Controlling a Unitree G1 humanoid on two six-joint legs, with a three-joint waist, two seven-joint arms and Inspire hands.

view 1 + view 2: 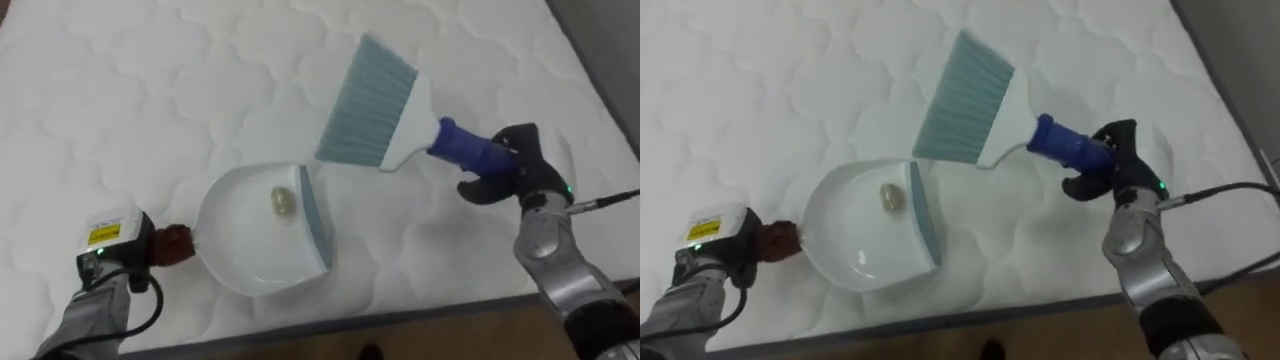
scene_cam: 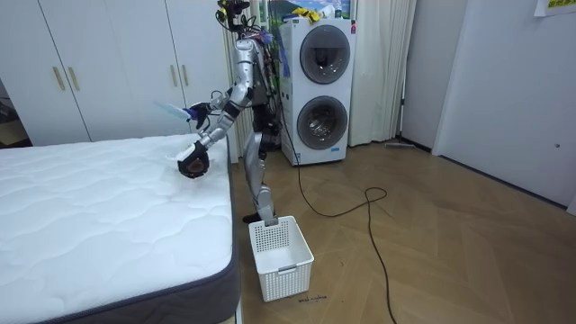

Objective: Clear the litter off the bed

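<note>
Stands at the edge of the bed, close to one corner as the room view has it. Leans a little toward it, both arms out over the white quilted top.

Grips a brush in the right hand, at right, fingers wrapped tight round the blue handle. Points the white head and grey-blue bristles far and left, tips fanned toward the far side. Near corner of the bristles just beside the dustpan's lip; cannot tell if touching. Held clear above the bed, by the room view.

Grips a dustpan by its dark red grip in the left hand, near left. Fingers closed round the grip, a red stub showing between hand and pan. White pan close to the bed's near edge, mouth and grey lip strip turned right toward the brush. Cannot tell from above if the pan rests on the top.

Carries one small pale yellowish lump in the pan, on its far side, just left of the lip.

Room view: white basket on the wood floor beside the feet, just off the bed's corner. Stacked washers behind, against the far wall. White wardrobe beyond the bed, far left.
</note>
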